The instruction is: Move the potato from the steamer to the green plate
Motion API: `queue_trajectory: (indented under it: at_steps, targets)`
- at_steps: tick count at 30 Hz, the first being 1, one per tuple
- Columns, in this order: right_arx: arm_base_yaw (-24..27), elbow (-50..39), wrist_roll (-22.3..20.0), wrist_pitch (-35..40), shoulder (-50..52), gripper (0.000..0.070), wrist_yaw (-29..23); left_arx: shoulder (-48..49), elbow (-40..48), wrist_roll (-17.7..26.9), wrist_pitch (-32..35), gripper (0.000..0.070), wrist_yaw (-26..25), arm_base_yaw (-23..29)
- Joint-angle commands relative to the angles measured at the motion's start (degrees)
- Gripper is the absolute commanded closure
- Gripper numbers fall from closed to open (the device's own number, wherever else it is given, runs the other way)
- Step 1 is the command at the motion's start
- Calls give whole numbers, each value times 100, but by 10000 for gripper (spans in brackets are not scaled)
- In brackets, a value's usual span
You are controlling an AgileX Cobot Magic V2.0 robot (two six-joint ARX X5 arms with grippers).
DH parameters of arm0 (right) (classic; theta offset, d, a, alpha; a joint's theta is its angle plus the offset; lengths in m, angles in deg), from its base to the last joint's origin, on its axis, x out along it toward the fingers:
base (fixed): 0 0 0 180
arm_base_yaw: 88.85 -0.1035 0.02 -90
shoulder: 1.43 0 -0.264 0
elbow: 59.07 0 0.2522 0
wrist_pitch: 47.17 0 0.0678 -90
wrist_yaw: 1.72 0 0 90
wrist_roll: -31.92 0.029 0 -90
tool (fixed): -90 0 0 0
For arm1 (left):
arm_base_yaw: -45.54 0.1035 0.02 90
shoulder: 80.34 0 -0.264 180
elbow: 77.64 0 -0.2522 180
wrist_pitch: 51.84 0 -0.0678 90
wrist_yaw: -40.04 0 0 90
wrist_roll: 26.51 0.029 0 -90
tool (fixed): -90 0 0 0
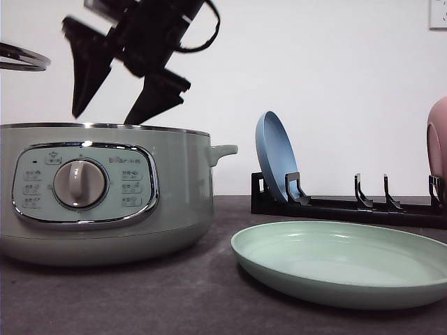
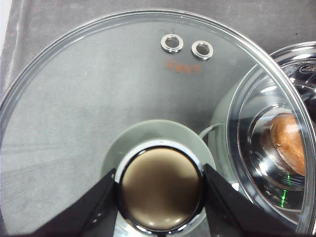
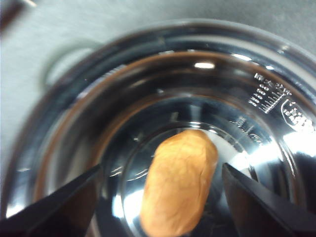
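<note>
The green plate (image 1: 342,269) lies nearest on the dark table (image 1: 140,300), right of centre: pale mint, matte, wide and shallow, nothing on it. To its left stands the steamer (image 1: 105,192), a pale sage pot with a chrome rim, a side handle and a front control panel carrying a round dial (image 1: 80,183). Behind the plate runs a black dish rack (image 1: 349,202) with a blue plate (image 1: 276,157) standing on edge in its left slot and a pink plate (image 1: 438,139) at the right edge of the front view.

The potato (image 3: 180,180) lies on the mirrored floor inside the steamer. It is oblong, orange-brown, smooth and matte with slight lumps, and small against the bowl.

The right gripper (image 1: 112,112) hangs over the steamer's opening, fingers spread wide; in the right wrist view they stand on either side of the potato, well apart from it and not touching.

The left gripper (image 2: 160,190) is clamped on the knob (image 2: 160,190) of the glass lid (image 2: 98,98), held off to the steamer's left; its rim shows at the front view's upper left edge.
</note>
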Motion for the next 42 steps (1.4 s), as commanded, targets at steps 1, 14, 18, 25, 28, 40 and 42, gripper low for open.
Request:
queue_trajectory:
  at_steps: [1, 14, 18, 25, 28, 40, 42]
  targets:
    - [-76, 166, 0, 78, -211, 208, -68, 28, -146, 10, 172, 691, 20, 15]
    - [-103, 166, 129, 242, -653, 208, -253, 28, -146, 9, 161, 691, 20, 15]
    - [-107, 164, 129, 248, -662, 208, -268, 28, -146, 9, 165, 691, 20, 15]
    - [-112, 164, 141, 218, -725, 208, -360, 28, -146, 9, 163, 691, 19, 13]
    - [-128, 164, 146, 184, -812, 208, -360, 28, -146, 9, 162, 691, 19, 13]
    - [-162, 164, 149, 87, -983, 344, -367, 28, -146, 9, 174, 691, 19, 14]
    - [-161, 164, 150, 97, -984, 456, -359, 28, -146, 9, 174, 691, 18, 14]
